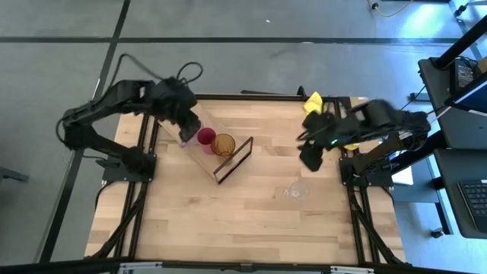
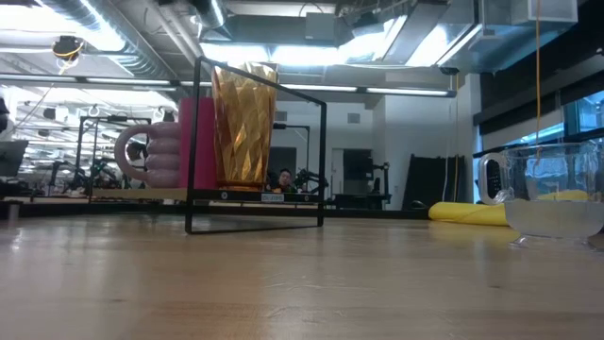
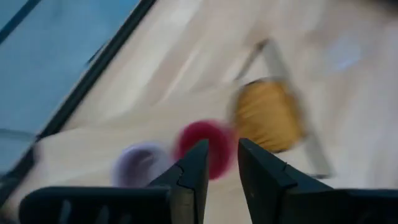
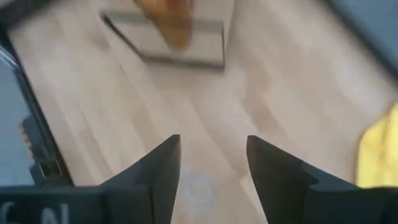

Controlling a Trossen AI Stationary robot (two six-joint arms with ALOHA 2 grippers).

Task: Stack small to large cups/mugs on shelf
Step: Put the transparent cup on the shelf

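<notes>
The shelf (image 1: 199,154), a light-brown board with a black wire frame (image 1: 233,160) at one end, lies on the table's far left. On it stand the amber tumbler (image 1: 224,144), the red cup (image 1: 206,137) and the purple mug (image 3: 140,163), in a row. In the low view the mug (image 2: 151,156) shows its handle beside the red cup (image 2: 198,142) and the tumbler (image 2: 243,127). The clear glass (image 1: 297,190) stands on the table at the right. My left gripper (image 1: 189,129) hovers over the mug end of the shelf, fingers a narrow gap apart and empty. My right gripper (image 1: 310,156) is open and empty, above the table beyond the glass.
A yellow cloth (image 1: 313,101) lies at the table's far right edge and also shows in the low view (image 2: 467,212). Bare tabletop (image 1: 228,221) spreads across the near half of the table.
</notes>
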